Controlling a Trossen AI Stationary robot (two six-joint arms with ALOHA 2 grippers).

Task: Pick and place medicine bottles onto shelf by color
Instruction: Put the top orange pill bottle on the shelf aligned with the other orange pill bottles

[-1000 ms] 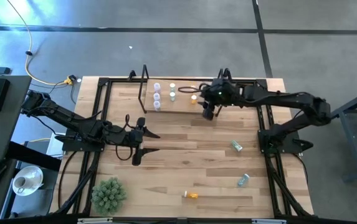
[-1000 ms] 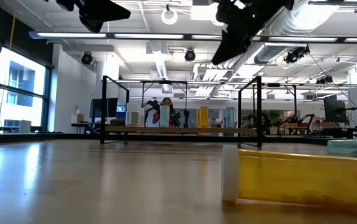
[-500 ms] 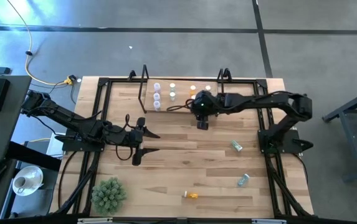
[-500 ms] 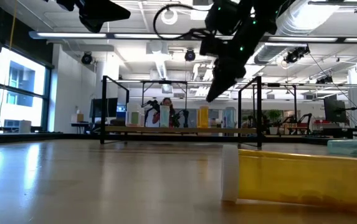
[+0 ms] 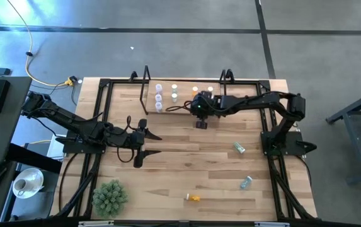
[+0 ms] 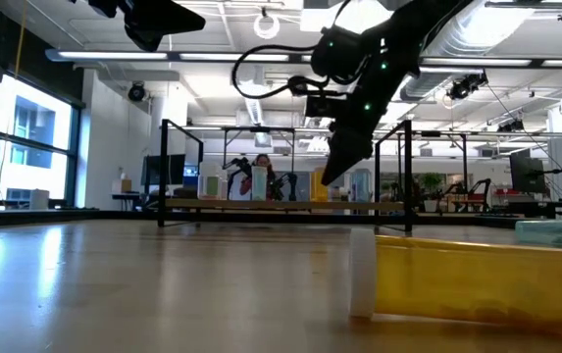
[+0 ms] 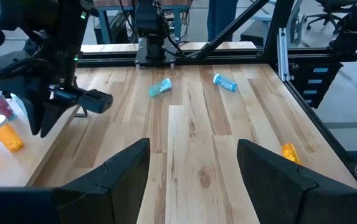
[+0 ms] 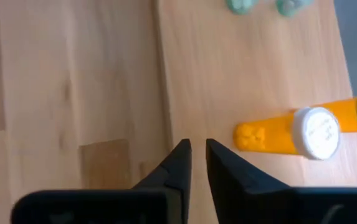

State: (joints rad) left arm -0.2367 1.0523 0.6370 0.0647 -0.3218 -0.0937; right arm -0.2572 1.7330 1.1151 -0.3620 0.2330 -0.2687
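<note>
- High view: right gripper (image 5: pixel 200 124) is hanging just in front of the shelf (image 5: pixel 183 104), empty. Purple and whitish medicine bottles (image 5: pixel 159 98) are standing at the shelf's left end, orange ones (image 5: pixel 195 92) right of them. Three bottles are lying loose on the bench (image 5: pixel 180 151), well in front of the shelf: two teal (image 5: pixel 239 148), (image 5: pixel 246 182) toward its right, one orange (image 5: pixel 194 198) farthest out. Left gripper (image 5: pixel 140 144) is waiting off the shelf's front-left, beside no bottle. A green spiky plant ball (image 5: pixel 110 196) is sitting far from the shelf.
- Low view: right gripper (image 6: pixel 333 173) is hovering above the bench, in front of the shelf (image 6: pixel 281 205); the loose orange bottle (image 6: pixel 467 279) is lying on its side, nearest the camera.
- Left wrist view: left gripper (image 7: pixel 194 163) is standing part open, holding nothing.
- Right wrist view: right gripper (image 8: pixel 192 149) is nearly closed on nothing, with a capped orange bottle (image 8: pixel 303 132) on the shelf just beyond.
- Step, my read: lowering the empty right gripper at the shelf's front edge as it closes. Reopen the right gripper before descending to a loose bottle, square it across the lying bottle's body, and stand it upright beside its own colour on the shelf.
- Writing: none readable on caps or bodies.
</note>
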